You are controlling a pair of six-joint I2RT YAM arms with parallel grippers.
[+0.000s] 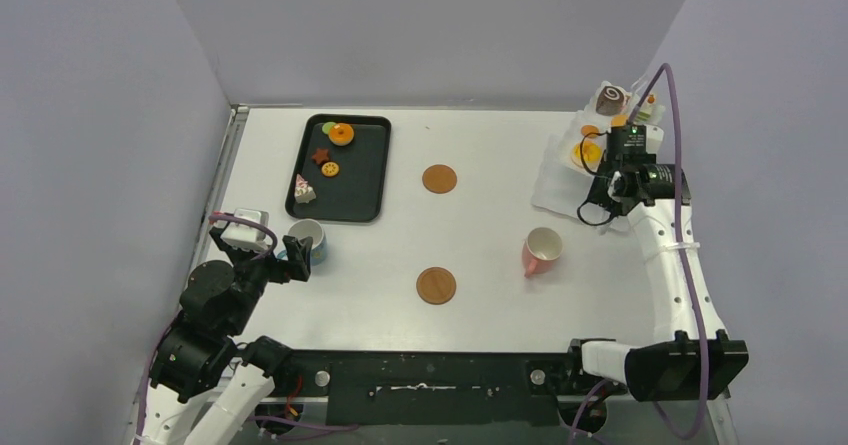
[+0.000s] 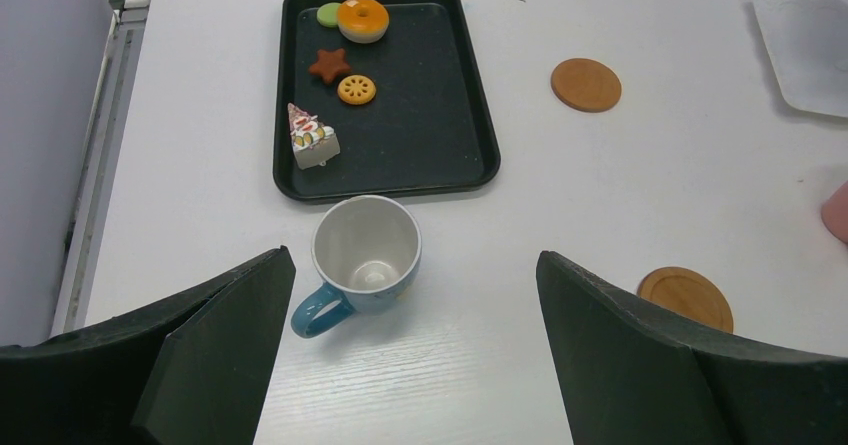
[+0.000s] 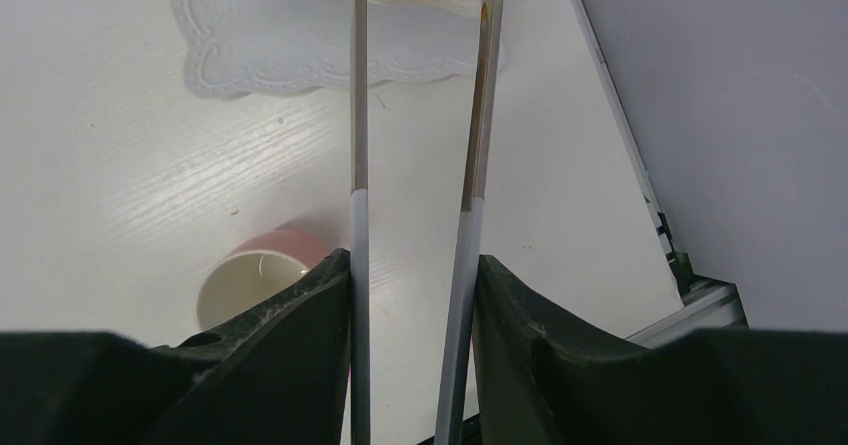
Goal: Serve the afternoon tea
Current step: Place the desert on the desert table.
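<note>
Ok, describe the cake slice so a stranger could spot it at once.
Find the black tray, far left on the table. The cake slice lies in its near left corner, closest to the blue cup. It is the only white wedge; the other pastries there are round or star-shaped.

Probably a robotics lab booth: plain grey walls box in a white table, with a black mounting rail and purple cables.
</note>
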